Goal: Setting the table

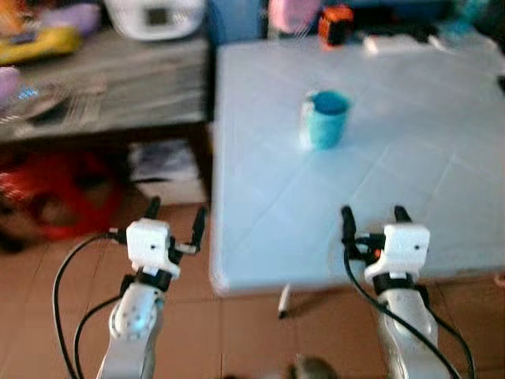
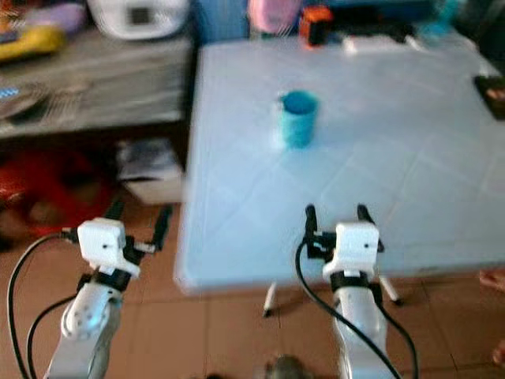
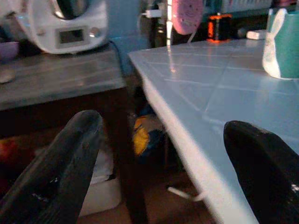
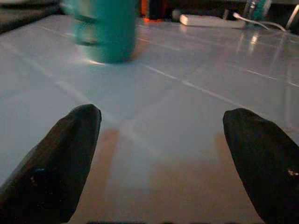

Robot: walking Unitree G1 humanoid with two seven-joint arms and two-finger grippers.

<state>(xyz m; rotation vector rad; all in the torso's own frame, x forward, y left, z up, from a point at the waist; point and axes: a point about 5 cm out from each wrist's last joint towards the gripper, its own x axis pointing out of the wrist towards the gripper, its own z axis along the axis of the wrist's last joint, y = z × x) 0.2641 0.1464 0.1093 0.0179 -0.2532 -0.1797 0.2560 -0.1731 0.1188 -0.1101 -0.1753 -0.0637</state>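
Left eye view: a teal cup (image 1: 327, 118) is seen standing upright on the pale blue table (image 1: 410, 205), upper centre of frame. The right gripper (image 1: 372, 222) is being held over the table's near edge at lower right, fingers spread and empty, well apart from the cup. The left gripper (image 1: 173, 219) is being held at lower left, off the table's corner above the tiled floor (image 1: 237, 332), fingers likewise spread.

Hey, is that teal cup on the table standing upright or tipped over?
Upright. The teal cup stands on its base on the light blue table, its open rim facing up in the head views. Whether it holds anything cannot be told.
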